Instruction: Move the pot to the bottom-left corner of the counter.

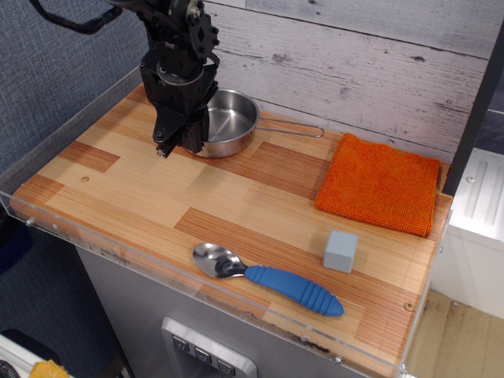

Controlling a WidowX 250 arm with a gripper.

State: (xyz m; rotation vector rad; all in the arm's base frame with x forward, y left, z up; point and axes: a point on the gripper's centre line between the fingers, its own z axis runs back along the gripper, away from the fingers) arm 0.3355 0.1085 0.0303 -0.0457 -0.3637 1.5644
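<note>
The pot (233, 118), a small shiny steel pan, is at the back left of the wooden counter (150, 197). Its thin wire handle (293, 130) points right along the back wall. My black gripper (178, 145) comes down from above over the pot's near-left rim, one finger inside the rim and one outside. It looks shut on that rim. The arm hides the pot's left edge. The counter's bottom-left corner (31, 206) lies toward the front left.
An orange cloth (379, 183) lies at the back right. A small grey block (340, 250) stands in front of it. A steel spoon with a blue handle (268, 277) lies near the front edge. A clear acrylic rim (55, 126) edges the counter.
</note>
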